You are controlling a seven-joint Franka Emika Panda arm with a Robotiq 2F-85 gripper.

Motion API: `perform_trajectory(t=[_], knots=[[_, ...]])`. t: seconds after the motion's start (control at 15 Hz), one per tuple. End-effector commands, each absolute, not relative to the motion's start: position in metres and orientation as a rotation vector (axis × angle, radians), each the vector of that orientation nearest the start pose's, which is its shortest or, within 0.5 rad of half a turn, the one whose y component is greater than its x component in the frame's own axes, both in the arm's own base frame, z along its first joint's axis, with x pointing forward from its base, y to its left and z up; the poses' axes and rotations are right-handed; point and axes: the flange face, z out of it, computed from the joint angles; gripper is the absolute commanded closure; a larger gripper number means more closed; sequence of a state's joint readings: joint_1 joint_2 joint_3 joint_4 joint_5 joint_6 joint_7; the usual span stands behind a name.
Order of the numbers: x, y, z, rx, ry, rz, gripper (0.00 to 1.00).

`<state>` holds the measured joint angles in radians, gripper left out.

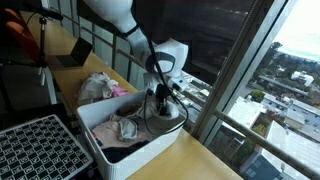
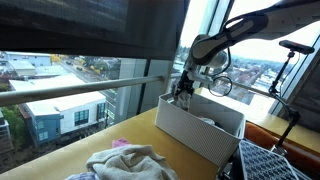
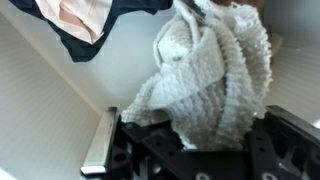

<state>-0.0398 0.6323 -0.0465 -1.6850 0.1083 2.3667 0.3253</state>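
In an exterior view, the gripper [image 1: 158, 100] is lowered into the white bin [image 1: 95, 142] at frame centre, among crumpled cloths. In an exterior view, the gripper [image 2: 183, 93] dips behind the bin's near rim, right of centre. Wrist view: the jaws are clamped on the white towel [image 3: 215, 70], centre right. A dark cloth [image 3: 95, 45] lies upper left.

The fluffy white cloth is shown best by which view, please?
The wrist view: the cloth fills much of the frame, its looped texture clear. In both exterior views the bin and gripper mostly hide it.
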Motion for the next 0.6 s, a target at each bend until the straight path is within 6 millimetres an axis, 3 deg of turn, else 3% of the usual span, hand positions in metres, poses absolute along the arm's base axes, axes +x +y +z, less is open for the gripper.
perform_trajectory(t=[0.0,0.13,0.33,0.47,0.53], knots=[[0.661,-0.03,0.32,-2.973,0.733,-0.165,0.99],[0.655,-0.007,0.364,-2.965,0.704,-0.252,0.97],[0.645,0.047,0.421,-2.958,0.628,-0.363,0.97],[0.641,0.093,0.442,-2.97,0.561,-0.413,0.97],[0.641,0.121,0.442,-2.98,0.52,-0.425,0.97]])
